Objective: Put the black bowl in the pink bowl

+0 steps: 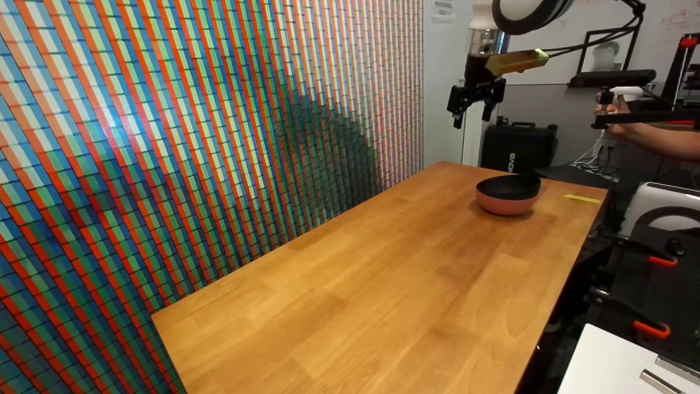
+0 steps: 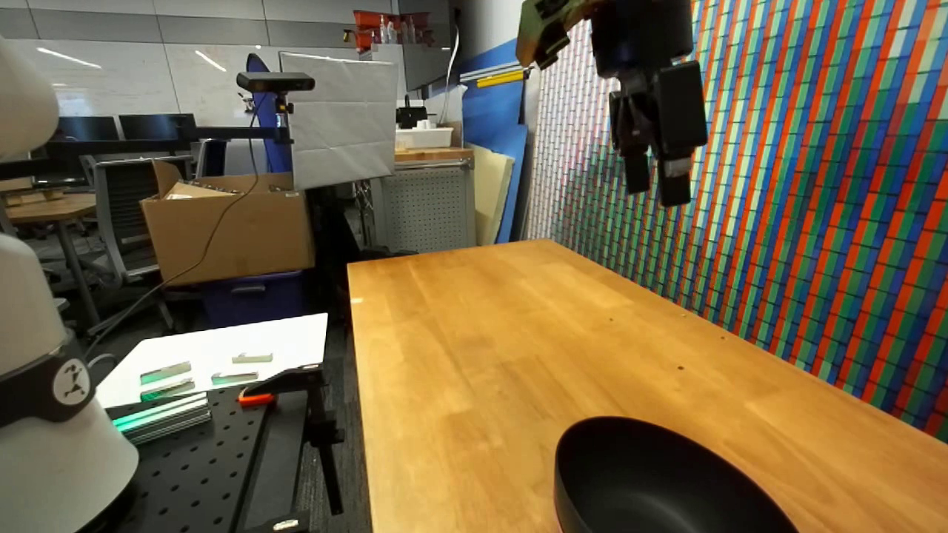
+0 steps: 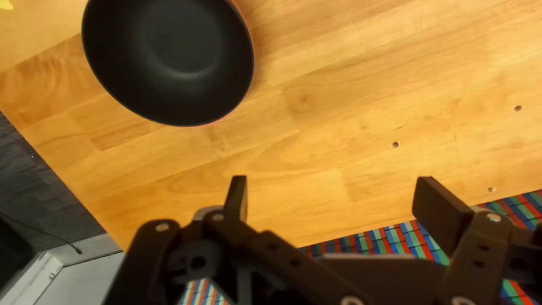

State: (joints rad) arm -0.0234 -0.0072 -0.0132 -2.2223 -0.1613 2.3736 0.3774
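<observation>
The black bowl (image 1: 508,187) sits nested inside the pink bowl (image 1: 506,206), which stands upright on the wooden table. The pink outer wall shows below the black rim. In an exterior view the black bowl (image 2: 659,481) is cut off by the bottom edge, and nearly all of the pink bowl is hidden. In the wrist view I look down into the black bowl (image 3: 178,59), with only a thin pink edge around it. My gripper (image 3: 330,190) is open and empty. It hangs high above the table, apart from the bowls, in both exterior views (image 1: 473,116) (image 2: 656,181).
The wooden table (image 1: 350,306) runs along a wall of coloured tiles (image 1: 219,137). A strip of yellow tape (image 1: 582,198) lies near the table's edge by the bowls. A person's arm (image 1: 651,137) shows in the background. A side table with a white board (image 2: 289,333) stands beside the robot.
</observation>
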